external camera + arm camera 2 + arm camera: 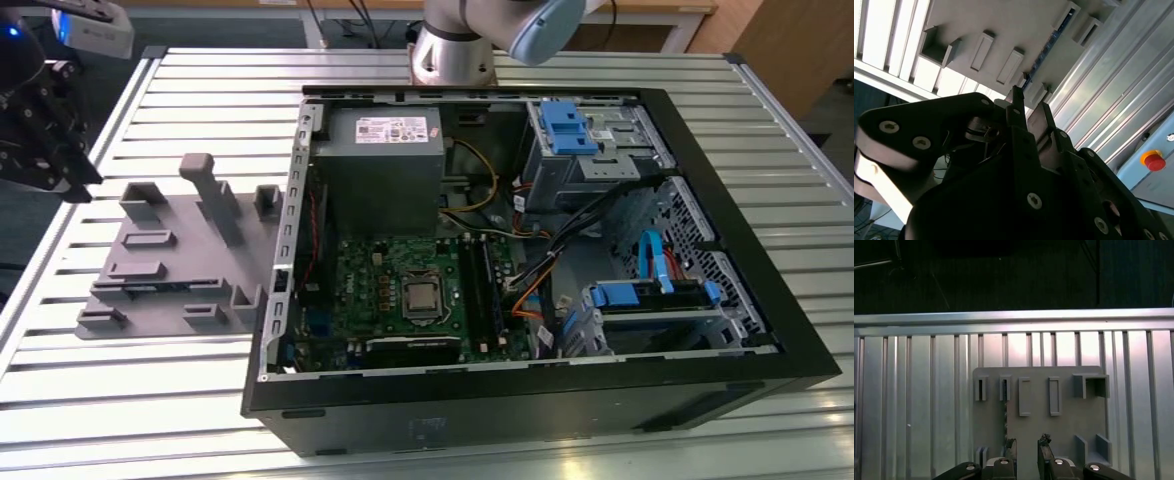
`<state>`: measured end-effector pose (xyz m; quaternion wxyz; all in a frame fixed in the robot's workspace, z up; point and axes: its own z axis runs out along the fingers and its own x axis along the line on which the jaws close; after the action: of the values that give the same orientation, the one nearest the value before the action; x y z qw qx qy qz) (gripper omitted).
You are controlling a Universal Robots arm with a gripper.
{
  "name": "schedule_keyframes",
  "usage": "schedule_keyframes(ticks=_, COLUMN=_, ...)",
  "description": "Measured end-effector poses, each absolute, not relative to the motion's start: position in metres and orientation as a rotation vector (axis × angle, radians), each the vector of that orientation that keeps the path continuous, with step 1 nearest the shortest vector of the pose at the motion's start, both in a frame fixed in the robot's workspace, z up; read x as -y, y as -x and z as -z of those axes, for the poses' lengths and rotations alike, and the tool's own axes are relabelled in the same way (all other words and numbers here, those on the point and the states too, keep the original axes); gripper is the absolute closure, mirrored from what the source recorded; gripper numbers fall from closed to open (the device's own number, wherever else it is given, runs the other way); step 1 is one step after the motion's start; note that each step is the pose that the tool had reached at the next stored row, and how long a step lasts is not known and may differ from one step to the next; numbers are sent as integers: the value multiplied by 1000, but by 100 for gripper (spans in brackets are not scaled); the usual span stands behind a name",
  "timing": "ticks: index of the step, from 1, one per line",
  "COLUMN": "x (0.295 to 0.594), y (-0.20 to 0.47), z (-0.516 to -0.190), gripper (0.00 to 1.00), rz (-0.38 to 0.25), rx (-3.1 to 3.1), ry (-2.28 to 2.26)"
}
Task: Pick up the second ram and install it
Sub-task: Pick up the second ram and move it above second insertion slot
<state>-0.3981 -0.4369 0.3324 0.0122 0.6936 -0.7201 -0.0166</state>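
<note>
While second ram stands edge-on in grey fixture slot — gripper spread, empty, over it.

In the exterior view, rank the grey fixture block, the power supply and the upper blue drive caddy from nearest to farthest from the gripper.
1. grey fixture block: just below the gripper, at the exterior view's left.
2. power supply: inside the case, on its left side.
3. blue drive caddy: toward the exterior view's right.
</note>
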Motion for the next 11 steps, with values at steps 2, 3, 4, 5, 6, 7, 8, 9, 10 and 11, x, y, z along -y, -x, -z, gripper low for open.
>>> schedule_keyframes(ticks=2, x=438, y=398, z=-331, gripper=69, rz=52, rx=2244, ry=-2163)
schedule_keyframes(ticks=3, x=439, y=398, z=-330, gripper=69, rz=52, rx=2244, ry=-2163)
schedule_keyframes(ticks=4, x=439, y=398, z=-329, gripper=69, rz=52, rx=2244, ry=-2163)
schedule_keyframes(ticks=5, x=440, y=398, z=-328, gripper=69, rz=52, rx=2243, ry=-2164)
schedule_keyframes(ticks=6, x=440, y=398, z=-328, gripper=69, rz=52, rx=2243, ry=-2164)
schedule_keyframes(ticks=7, x=441, y=398, z=-327, gripper=69, rz=52, rx=2242, ry=-2165)
schedule_keyframes(ticks=8, x=441, y=398, z=-326, gripper=69, rz=52, rx=2242, ry=-2165)
schedule_keyframes(ticks=9, x=441, y=398, z=-326, gripper=69, rz=52, rx=2241, ry=-2166)
schedule_keyframes(ticks=10, x=442, y=398, z=-325, gripper=69, rz=52, rx=2241, ry=-2166)
schedule_keyframes(ticks=11, x=442, y=398, z=-324, gripper=69, rz=52, rx=2240, ry=-2167)
